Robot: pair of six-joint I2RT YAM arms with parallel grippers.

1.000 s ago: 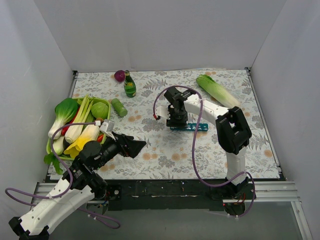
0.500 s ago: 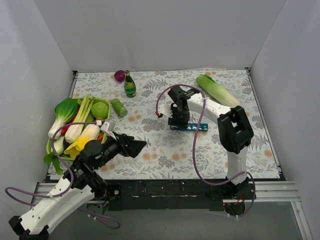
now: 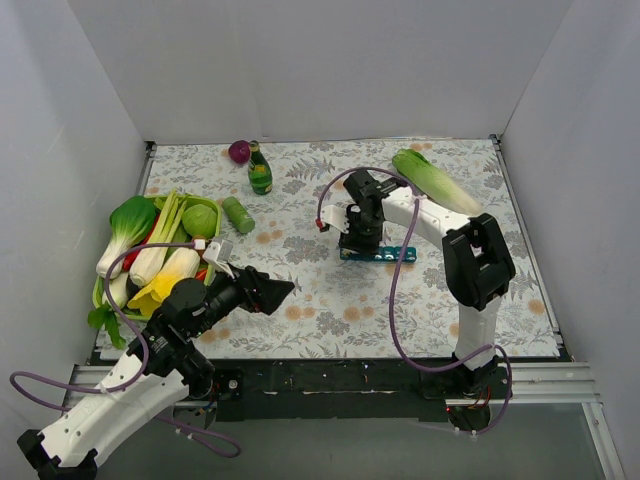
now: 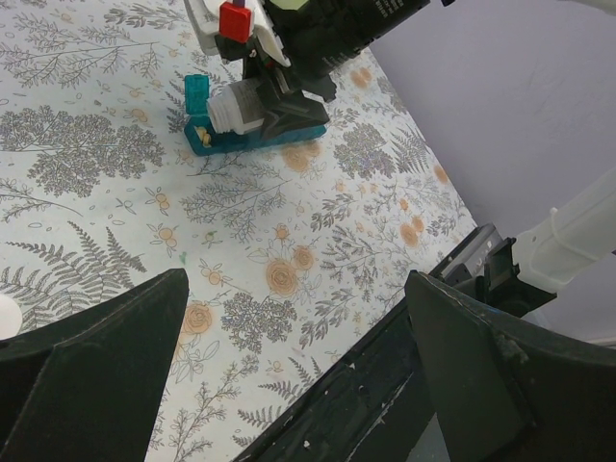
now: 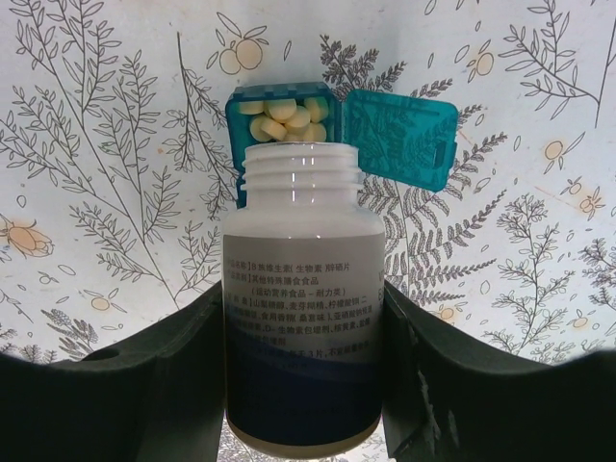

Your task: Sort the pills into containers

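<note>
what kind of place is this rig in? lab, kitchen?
Probably a robot lab test cell: plain white walls box in a floral-cloth table, vegetables sit in a green basket, and the right gripper holds a pill bottle at the pill box.

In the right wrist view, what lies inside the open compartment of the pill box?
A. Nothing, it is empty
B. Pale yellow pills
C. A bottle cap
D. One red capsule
B: pale yellow pills lie in the open compartment, just beyond the mouth of the bottle; the lid is swung open to the side.
</note>
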